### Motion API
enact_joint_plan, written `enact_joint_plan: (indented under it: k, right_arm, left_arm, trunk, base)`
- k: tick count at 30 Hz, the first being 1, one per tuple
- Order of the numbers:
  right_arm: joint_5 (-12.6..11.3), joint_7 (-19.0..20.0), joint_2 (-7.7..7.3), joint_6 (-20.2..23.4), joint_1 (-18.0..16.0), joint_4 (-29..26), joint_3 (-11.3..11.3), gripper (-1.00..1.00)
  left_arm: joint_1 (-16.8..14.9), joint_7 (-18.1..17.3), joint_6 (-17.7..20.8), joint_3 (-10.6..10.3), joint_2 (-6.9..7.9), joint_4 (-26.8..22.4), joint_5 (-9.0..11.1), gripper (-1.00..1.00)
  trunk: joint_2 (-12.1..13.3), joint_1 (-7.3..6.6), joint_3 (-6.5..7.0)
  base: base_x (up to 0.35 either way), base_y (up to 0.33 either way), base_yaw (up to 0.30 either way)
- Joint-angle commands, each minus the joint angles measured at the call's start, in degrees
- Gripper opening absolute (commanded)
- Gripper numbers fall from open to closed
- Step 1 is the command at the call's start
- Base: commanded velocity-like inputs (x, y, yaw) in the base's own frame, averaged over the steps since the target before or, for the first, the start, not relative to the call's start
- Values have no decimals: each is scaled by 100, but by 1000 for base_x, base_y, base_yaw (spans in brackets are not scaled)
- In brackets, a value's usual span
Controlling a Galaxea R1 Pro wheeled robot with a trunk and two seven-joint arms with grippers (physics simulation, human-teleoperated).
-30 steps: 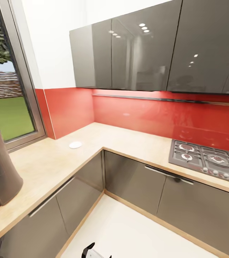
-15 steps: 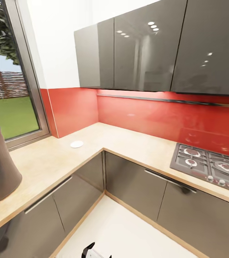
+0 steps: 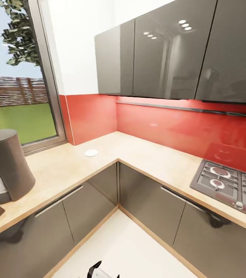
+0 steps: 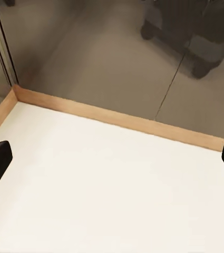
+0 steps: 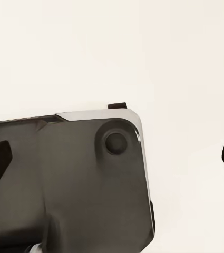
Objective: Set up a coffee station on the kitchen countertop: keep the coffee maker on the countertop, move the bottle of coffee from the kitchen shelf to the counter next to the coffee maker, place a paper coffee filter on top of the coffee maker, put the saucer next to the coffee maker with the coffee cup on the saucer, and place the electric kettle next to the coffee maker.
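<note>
Coffee maker (image 3: pixel 8 166) stands on countertop (image 3: pixel 138 150), white saucer (image 3: pixel 91 153) apart

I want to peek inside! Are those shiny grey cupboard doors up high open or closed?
Closed. The upper cupboards have their doors flat and flush side by side, with just thin seams between, above the red wall.

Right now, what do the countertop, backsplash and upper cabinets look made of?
Countertop: light wood or laminate, matte, faint mottled grain. Backsplash: red glass or lacquered panel, glossy, since it mirrors the stove burners. Upper cabinets: dark grey high-gloss fronts, reflecting ceiling lights.
</note>
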Motion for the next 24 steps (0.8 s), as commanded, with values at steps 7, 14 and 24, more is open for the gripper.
enact_joint_plan:
  k: [7,14,24]
  right_arm:
    - [-8,4,3,-14,1,-3,-27,100]
    - [-8,2,3,-14,1,-3,-21,100]
    - [-8,2,3,-14,1,-3,-21,100]
  left_arm:
    - [-1,2,-29,15,2,3,-60,100]
    - [1,4,-29,21,6,3,-59,100]
    - [0,8,-29,21,6,3,-34,100]
  trunk:
    - [-8,3,-19]
    - [-8,3,-44]
    - [-8,3,-85]
  base:
    - [0,-276,277]
    - [0,-212,272]
    - [0,-17,266]
